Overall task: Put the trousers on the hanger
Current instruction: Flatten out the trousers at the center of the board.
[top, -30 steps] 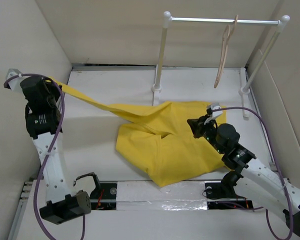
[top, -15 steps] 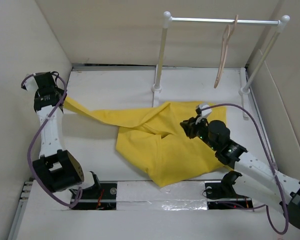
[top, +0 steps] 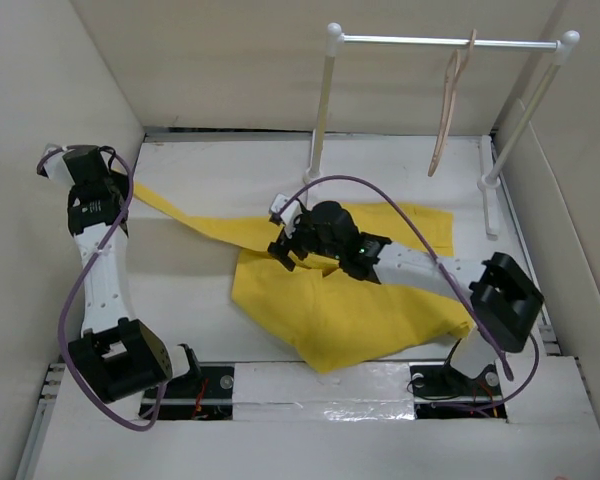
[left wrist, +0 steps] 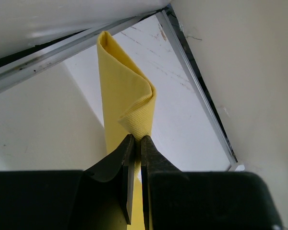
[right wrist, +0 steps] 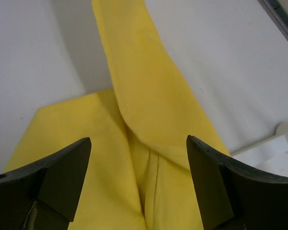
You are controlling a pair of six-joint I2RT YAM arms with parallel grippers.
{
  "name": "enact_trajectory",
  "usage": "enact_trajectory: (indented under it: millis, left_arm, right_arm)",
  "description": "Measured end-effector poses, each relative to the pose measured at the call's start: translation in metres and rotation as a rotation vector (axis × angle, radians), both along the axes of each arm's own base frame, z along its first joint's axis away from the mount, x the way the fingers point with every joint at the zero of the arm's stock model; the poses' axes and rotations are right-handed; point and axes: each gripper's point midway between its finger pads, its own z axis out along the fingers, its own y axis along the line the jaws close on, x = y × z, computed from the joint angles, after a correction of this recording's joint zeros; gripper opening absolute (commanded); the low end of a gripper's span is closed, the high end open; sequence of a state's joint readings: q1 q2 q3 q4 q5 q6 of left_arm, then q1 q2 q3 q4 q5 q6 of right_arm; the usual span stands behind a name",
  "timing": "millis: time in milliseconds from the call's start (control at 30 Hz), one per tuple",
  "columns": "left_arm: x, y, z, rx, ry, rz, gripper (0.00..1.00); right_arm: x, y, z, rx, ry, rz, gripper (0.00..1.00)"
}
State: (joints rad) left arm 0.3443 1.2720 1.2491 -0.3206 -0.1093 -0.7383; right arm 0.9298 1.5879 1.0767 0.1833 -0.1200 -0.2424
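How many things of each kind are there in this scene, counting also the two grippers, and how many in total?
yellow trousers: 1
wooden hanger: 1
white rail: 1
grippers: 2, the left gripper shut on a fold of the trousers, the right gripper open above them
Total: 5

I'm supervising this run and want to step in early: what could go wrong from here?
The left gripper pinches only a small fold of the trousers, so the stretched leg could slip free. The right gripper hangs open over overlapping folds; closing there may catch several layers.
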Motion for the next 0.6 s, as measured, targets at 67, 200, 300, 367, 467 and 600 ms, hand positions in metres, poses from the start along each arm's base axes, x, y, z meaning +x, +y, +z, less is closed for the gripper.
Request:
enact_trajectory:
  millis: [67, 200, 300, 367, 467, 600]
  left_arm:
    - [-0.002, -0.001, 0.0, 0.001, -0.006, -0.001, 0.0]
    - [-0.006, -0.003, 0.003, 0.001, -0.014, -0.001, 0.0]
    - [-0.007, -0.004, 0.006, 0.003, -0.023, -0.002, 0.0]
    - [-0.008, -0.004, 0.008, 0.005, -0.027, -0.003, 0.0]
    - [-0.01, -0.004, 0.009, 0.007, -0.031, -0.001, 0.0]
    - [-0.012, -0.004, 0.008, 0.009, -0.035, 0.002, 0.0]
  right_arm:
    - [0.01, 0.016, -0.005, -0.029, -0.018, 0.031, 0.84]
    - [0.02, 0.046, -0.028, -0.097, 0.005, 0.116, 0.81]
    - [0.02, 0.063, -0.048, -0.127, 0.044, 0.173, 0.78]
    - [0.02, 0.072, -0.061, -0.146, 0.07, 0.2, 0.74]
    - [0.019, 0.079, -0.076, -0.171, 0.091, 0.219, 0.43]
    - [0.023, 0.08, -0.082, -0.179, 0.083, 0.175, 0.01]
